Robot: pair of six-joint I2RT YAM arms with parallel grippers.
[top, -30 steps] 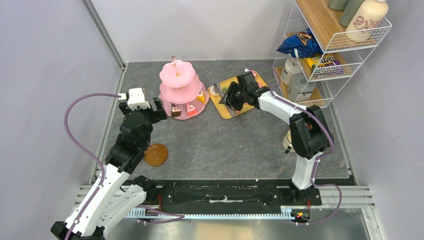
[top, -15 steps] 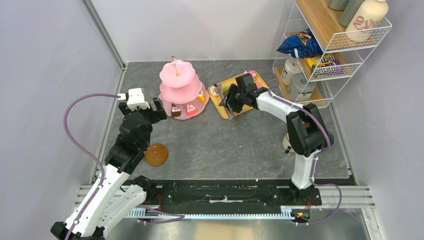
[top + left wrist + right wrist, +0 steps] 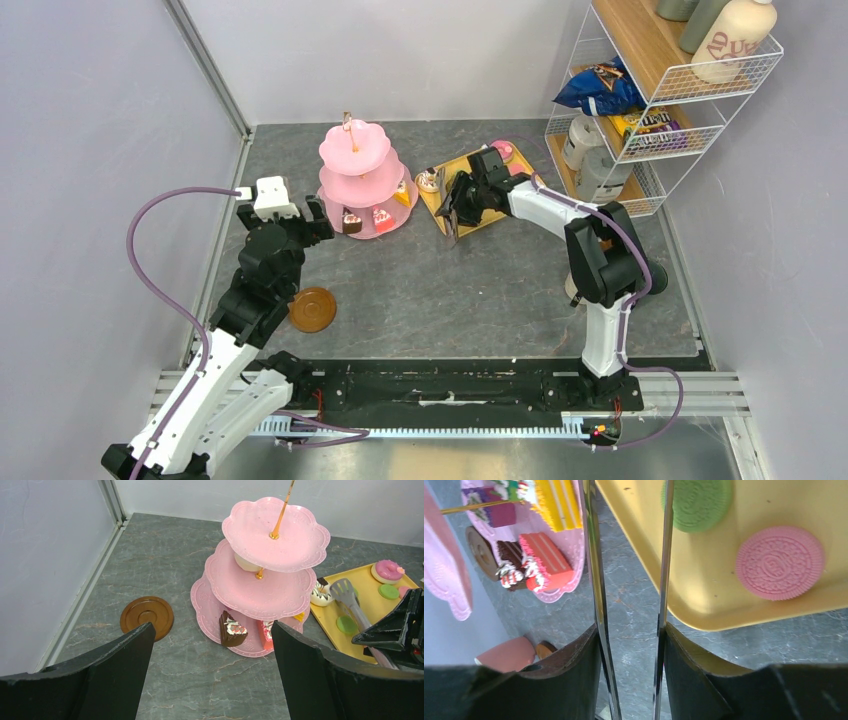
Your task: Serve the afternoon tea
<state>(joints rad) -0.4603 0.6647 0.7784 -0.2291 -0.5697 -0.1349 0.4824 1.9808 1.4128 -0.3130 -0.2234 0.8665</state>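
2 metal arms of the tongs (image 3: pixel 595 580) sit pinched in my right gripper (image 3: pixel 630 630) at the edge of the yellow tray (image 3: pixel 724 605), while my left gripper (image 3: pixel 211 630) gapes wide, facing the pink 3-tier stand (image 3: pixel 250 595).

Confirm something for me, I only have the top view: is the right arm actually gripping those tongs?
Observer: Yes. In the right wrist view both metal arms of the tongs run out between the fingers of the right gripper, one along each finger.
Operator: Where is the business end?
Observer: In the left wrist view its slotted head sits over the yellow tray, right beside a white-iced pastry.
Operator: Anything on the stand's middle tier?
Observer: The left wrist view shows one pale round piece on the pink stand, tucked under the top tier.
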